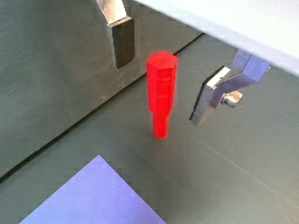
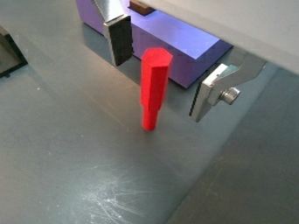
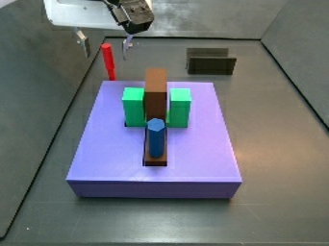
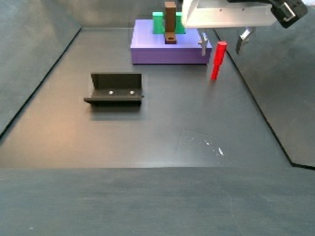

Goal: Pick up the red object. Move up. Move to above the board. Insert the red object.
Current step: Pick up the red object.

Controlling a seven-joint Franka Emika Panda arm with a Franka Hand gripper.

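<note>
While the red object (image 2: 153,87) stands upright on the floor beside the board (image 3: 193,135), the gripper (image 2: 163,59) hangs above it, jaws wide apart and holding nothing; I'd lower straight, centring both fingers (image 1: 119,39) before closing on its top.

One red object (image 3: 110,61), one board (image 3: 193,154), two green blocks (image 3: 134,106), one blue peg (image 3: 154,137), one fixture (image 4: 114,88), one gripper (image 1: 166,63) above the red object

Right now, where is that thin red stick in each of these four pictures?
Wrist view: the red object stands between the open hand's fingers.
Wrist view: red object upright, the board behind it.
Side view: upper left, beyond the board's far left corner.
Side view: upper right, beside the board.
Shared landmark: the board.
</note>
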